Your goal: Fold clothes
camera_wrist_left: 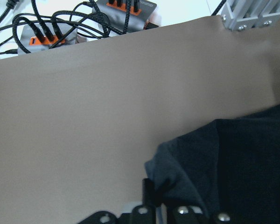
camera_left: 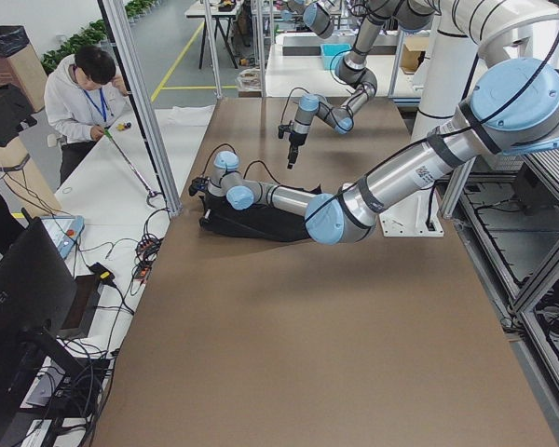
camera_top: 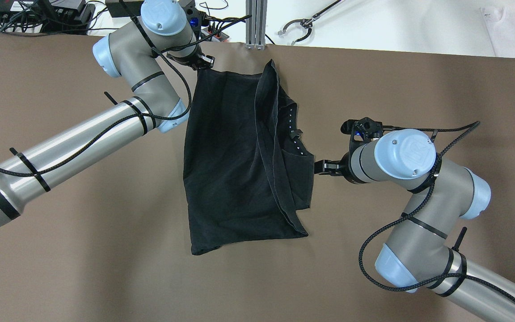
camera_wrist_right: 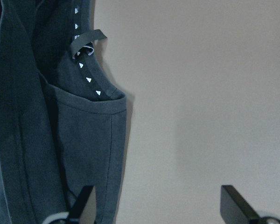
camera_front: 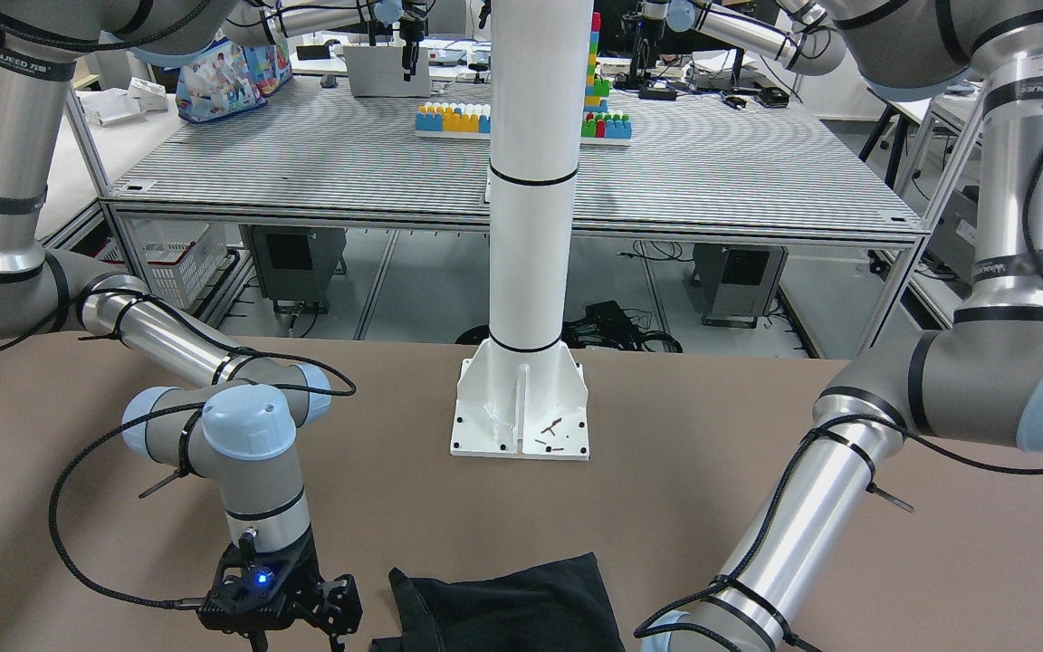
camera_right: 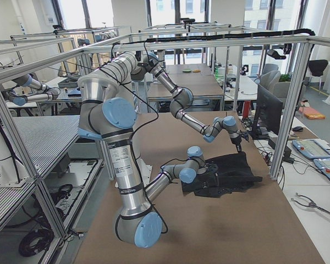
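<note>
The clothes are one black fabric piece lying on the brown table, partly folded, with a hemmed flap and a neckline with small white marks on the right. My left gripper is at its far left corner. In the left wrist view it looks shut on that bunched corner. My right gripper is beside the garment's right edge. The right wrist view shows its fingers wide apart, open and empty, one over the cloth's hem. The cloth's near end shows in the front view.
The white pillar's base plate is bolted to the table behind the cloth. An aluminium post and cable boxes stand at the table's far edge. A person sits past that edge.
</note>
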